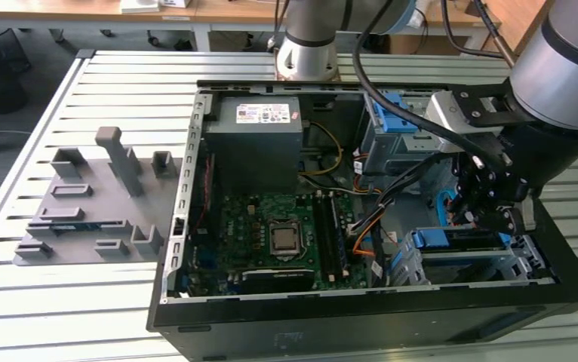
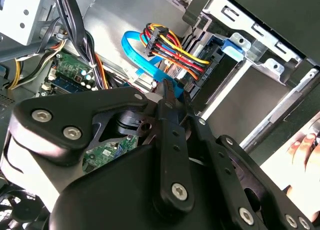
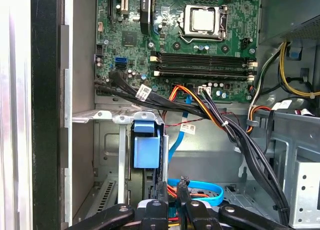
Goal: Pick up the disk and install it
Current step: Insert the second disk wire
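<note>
— Slatted white tabletop (image 1: 87, 302), and on it an open black computer case (image 1: 370, 317) lying on its side. Beside it, toward the exterior view's left, sits a grey fixture block (image 1: 93, 207) with slots and posts.

— Where is the arm?

— Reaching down into the case at the exterior view's right. Its gripper (image 1: 493, 215) hangs just above the drive cage (image 1: 515, 264) in the near corner.

— And the disk?

— Already seated in that cage: the disk (image 1: 460, 240) shows as a blue carrier edge with a dark body behind it. In the first wrist view its blue tab (image 3: 147, 149) stands upright between the metal cage walls, close beside the fingertips.

— The fingers?

— Drawn close together, only a narrow gap left, and most likely something pinched between them. In the first wrist view the fingers (image 3: 161, 192) point at the disk's end, next to a blue data cable (image 3: 200, 186) looped below.

— Anything else inside?

— A green motherboard (image 1: 279, 234) with a processor in its socket, a grey power supply (image 1: 261, 139) at the far end, and a bundle of coloured wires (image 2: 172, 47) plugged into a black connector near the cage. A person's hand (image 2: 304, 146) shows at the edge of the second wrist view.
</note>
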Available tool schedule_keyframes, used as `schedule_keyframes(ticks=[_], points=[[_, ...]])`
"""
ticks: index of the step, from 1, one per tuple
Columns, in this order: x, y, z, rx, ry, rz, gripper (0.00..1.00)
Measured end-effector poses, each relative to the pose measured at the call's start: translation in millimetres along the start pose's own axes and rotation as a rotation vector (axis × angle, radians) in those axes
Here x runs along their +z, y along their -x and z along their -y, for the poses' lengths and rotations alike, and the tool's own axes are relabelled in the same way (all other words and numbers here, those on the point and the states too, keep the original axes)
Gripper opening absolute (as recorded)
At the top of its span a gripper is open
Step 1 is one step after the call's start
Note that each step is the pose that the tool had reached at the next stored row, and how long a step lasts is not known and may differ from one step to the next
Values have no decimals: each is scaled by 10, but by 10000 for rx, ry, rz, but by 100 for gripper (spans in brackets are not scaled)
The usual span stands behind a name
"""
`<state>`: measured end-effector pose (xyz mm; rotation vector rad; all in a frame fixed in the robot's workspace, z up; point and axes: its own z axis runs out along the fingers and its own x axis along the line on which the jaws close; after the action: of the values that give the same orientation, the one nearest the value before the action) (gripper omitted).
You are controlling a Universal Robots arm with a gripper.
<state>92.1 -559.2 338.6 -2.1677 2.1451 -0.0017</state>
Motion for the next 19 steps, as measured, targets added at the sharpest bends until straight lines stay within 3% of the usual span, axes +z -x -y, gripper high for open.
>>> schedule_keyframes(ticks=[4, 7, 12, 19], points=[[-1, -1, 0, 2, -1, 33, 20], [1, -5, -2, 6, -7, 104, 20], [9, -46, -4, 26, -22, 403, 20], [37, -89, -6, 26, -26, 411, 20]])
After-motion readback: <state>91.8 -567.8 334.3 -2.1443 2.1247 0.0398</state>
